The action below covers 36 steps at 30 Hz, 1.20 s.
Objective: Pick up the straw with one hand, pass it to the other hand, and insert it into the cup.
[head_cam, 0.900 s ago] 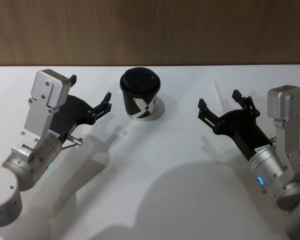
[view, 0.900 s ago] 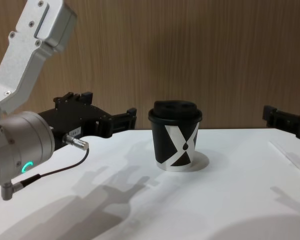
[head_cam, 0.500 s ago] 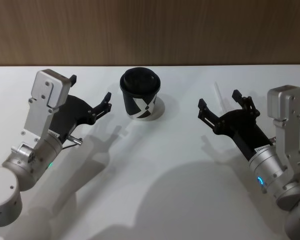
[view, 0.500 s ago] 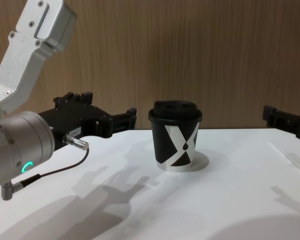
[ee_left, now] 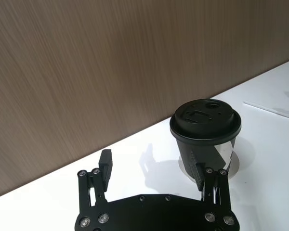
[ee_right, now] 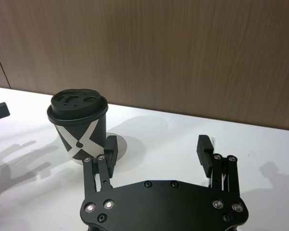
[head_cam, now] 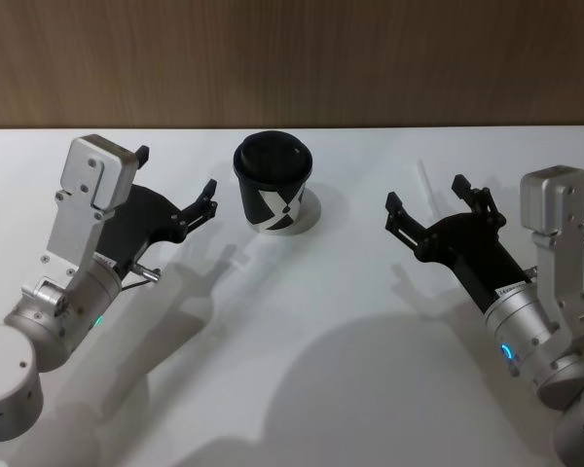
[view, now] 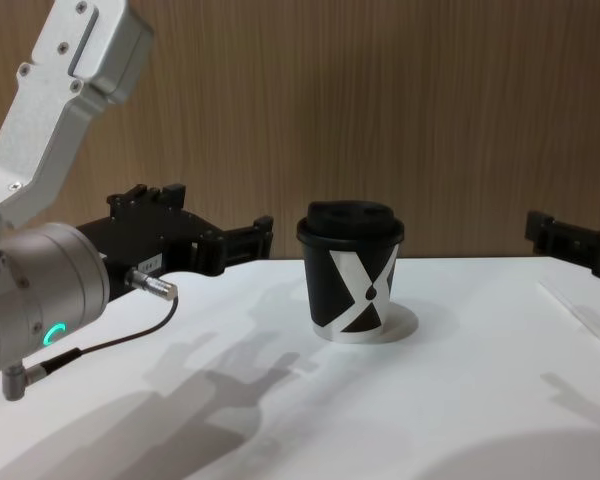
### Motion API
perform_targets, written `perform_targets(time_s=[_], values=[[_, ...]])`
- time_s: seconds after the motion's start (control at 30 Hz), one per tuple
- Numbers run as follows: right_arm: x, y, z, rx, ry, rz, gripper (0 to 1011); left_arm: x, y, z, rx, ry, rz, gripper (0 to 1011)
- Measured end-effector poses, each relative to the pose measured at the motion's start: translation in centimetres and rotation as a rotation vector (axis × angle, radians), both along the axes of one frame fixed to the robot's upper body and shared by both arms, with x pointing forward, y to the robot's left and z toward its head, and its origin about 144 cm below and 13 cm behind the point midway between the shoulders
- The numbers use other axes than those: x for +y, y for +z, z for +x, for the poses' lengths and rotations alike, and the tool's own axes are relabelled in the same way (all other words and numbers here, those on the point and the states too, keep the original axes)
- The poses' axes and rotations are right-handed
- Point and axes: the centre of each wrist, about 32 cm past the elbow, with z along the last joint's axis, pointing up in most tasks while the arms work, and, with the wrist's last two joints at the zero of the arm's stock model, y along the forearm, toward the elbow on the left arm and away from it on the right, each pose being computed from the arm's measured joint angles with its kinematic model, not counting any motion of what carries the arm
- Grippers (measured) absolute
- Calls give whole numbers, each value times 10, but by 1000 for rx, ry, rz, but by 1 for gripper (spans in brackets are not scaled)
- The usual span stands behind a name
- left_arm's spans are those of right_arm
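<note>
Broadly, the white table (head_cam: 302, 321) gives plenty of free surface: its far edge meets a wood-panelled wall (head_cam: 292, 58), and the whole near half in front of the arms lies bare apart from shadows. The cup (head_cam: 273, 190) stands upright towards the back, about midway between the two arms, on a pale round disc (head_cam: 314, 209), with its black lid on. In the chest view the cup (view: 350, 275) has clear table on both sides.

The left gripper (head_cam: 175, 173) hovers to the cup's left, just beside it but apart from it. Its fingers are spread wide and grasp nothing.

The right gripper (head_cam: 426, 195) sits well to the cup's right, pointing towards the back of the table. Its fingers are likewise spread wide and hold nothing.

The straw (head_cam: 422, 177) lies flat on the table on the right side, well apart from the cup. In the head view it runs lengthwise into the gap between the right gripper's fingers. Whether either finger touches it cannot be told.
</note>
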Motion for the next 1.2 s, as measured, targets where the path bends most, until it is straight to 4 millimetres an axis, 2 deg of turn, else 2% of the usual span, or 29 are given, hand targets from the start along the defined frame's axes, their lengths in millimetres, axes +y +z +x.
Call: perform_targets(time_s=[1.2], values=[[0, 0, 0, 0, 0, 0, 1001, 0, 0, 0, 0, 0, 0, 1003]])
